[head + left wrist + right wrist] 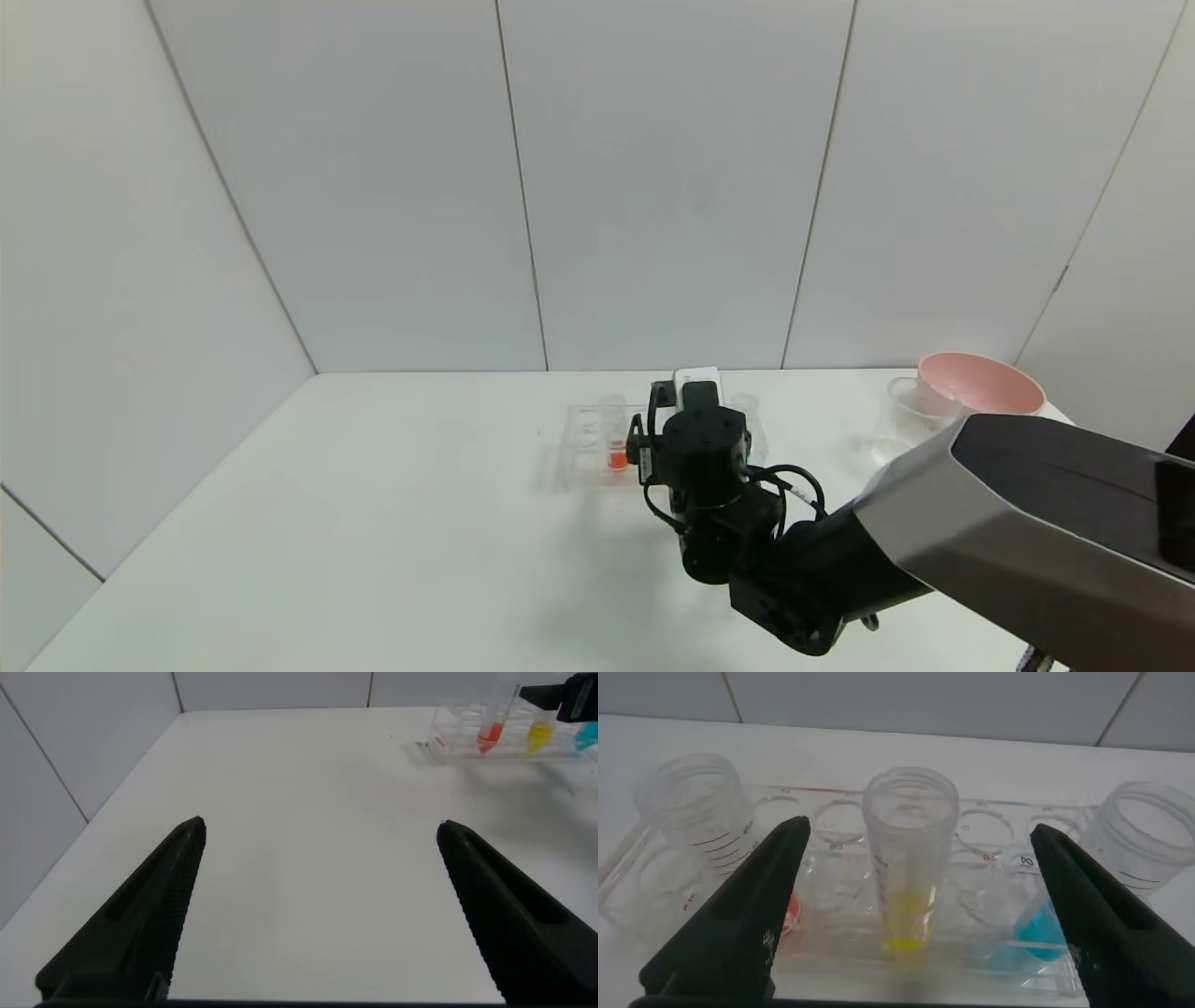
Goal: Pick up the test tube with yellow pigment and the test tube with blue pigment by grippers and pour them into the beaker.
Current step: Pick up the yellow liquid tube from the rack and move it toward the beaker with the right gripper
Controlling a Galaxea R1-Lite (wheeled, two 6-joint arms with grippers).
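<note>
The test tube with yellow pigment (910,859) stands upright in the clear rack (840,821). My right gripper (920,828) is open, with one finger on each side of this tube and not touching it. The test tube with blue pigment (1139,849) stands in the rack beside it, outside the fingers. In the head view my right wrist (705,448) hides the yellow tube. The beaker (901,420) stands at the far right of the table. My left gripper (320,824) is open and empty over bare table, well away from the rack (448,737).
A tube with orange-red liquid (616,448) stands in the rack on the other side of the yellow tube. A pink bowl (980,385) sits right behind the beaker. White walls close in the table at the back and left.
</note>
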